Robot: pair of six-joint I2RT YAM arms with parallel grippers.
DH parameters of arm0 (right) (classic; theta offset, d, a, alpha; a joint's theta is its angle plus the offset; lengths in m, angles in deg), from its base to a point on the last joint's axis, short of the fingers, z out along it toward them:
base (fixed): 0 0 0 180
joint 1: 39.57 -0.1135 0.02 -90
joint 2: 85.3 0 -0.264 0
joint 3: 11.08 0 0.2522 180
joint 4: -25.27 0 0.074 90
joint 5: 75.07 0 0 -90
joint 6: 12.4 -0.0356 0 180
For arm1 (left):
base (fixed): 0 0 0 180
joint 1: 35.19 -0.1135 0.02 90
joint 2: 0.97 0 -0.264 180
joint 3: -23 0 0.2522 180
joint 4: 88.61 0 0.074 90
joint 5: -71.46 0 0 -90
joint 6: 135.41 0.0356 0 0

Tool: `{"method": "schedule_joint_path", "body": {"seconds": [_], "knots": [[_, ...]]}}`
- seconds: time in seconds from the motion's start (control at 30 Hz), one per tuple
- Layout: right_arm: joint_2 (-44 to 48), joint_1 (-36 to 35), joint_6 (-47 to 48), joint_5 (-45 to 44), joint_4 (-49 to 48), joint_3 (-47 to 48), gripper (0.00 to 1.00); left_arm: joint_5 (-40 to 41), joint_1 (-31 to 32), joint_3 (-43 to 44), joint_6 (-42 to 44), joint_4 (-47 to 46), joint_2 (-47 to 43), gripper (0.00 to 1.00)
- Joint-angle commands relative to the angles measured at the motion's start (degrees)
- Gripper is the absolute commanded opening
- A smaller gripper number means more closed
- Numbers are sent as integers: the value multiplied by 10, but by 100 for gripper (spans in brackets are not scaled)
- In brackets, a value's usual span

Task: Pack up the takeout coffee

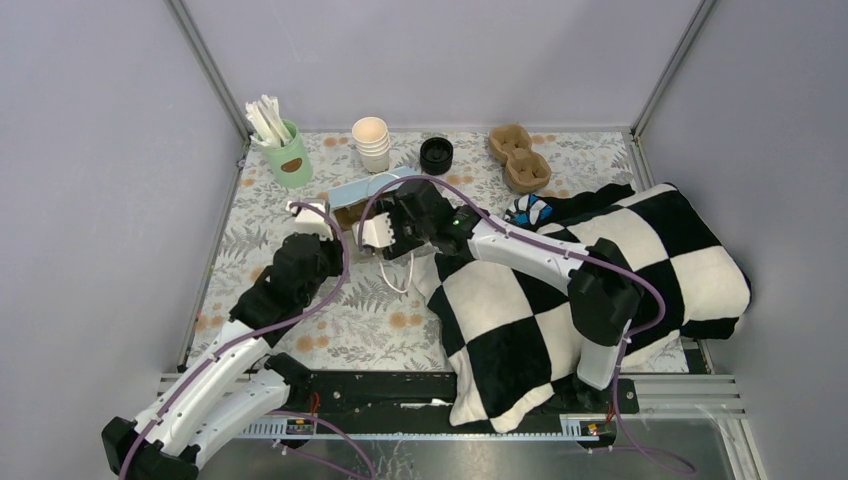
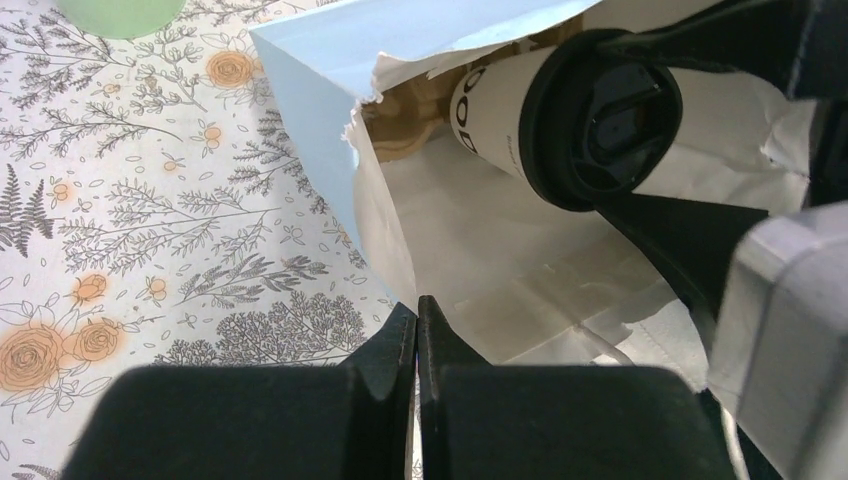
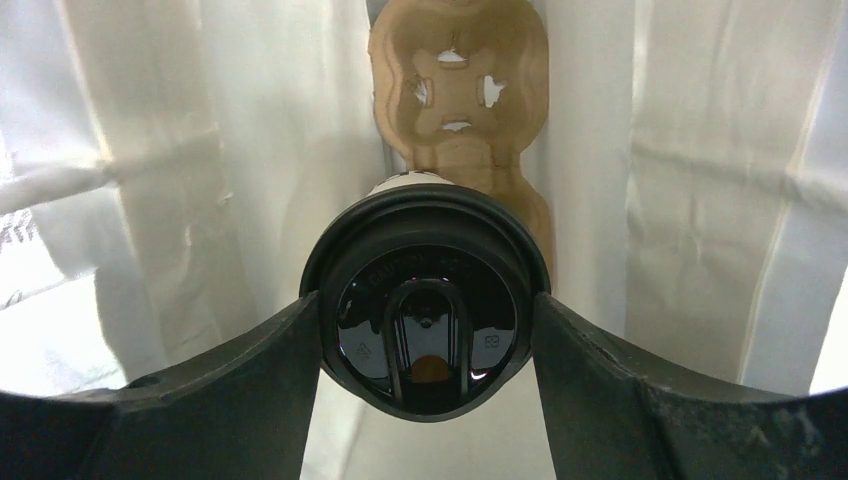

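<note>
The takeout coffee (image 3: 430, 300), a cream cup (image 2: 495, 105) with dark print and a black lid (image 2: 600, 120), is held at a tilt inside the open mouth of a paper bag (image 2: 330, 60), blue outside and white inside. My right gripper (image 3: 428, 312) holds the cup at its lid rim, one finger on each side. A brown cardboard cup carrier (image 3: 460, 90) sits deeper in the bag, just beyond the cup. My left gripper (image 2: 417, 312) is shut on the bag's top rim. In the top view both grippers meet at the bag (image 1: 358, 192).
A mint-green cup of white sticks (image 1: 283, 150), a stack of cream cups (image 1: 371, 143), a black lid stack (image 1: 436, 155) and a second cardboard carrier (image 1: 519, 157) stand along the back. A black-and-white checked cloth (image 1: 560, 290) covers the right side, with a blue-and-white thing (image 1: 528, 210) at its edge.
</note>
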Motion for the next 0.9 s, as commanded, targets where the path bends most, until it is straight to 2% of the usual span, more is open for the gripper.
{"method": "schedule_joint_path", "body": {"seconds": [0.0, 0.6, 0.87], "knots": [[-21, 10, 22, 12, -40, 40, 44, 0, 4, -4, 2, -33, -6, 0], [-45, 18, 89, -78, -83, 47, 43, 1, 16, 1, 6, -25, -3, 0], [-61, 29, 81, -58, -89, 44, 42, 4, 17, 1, 6, -25, -3, 0]]}}
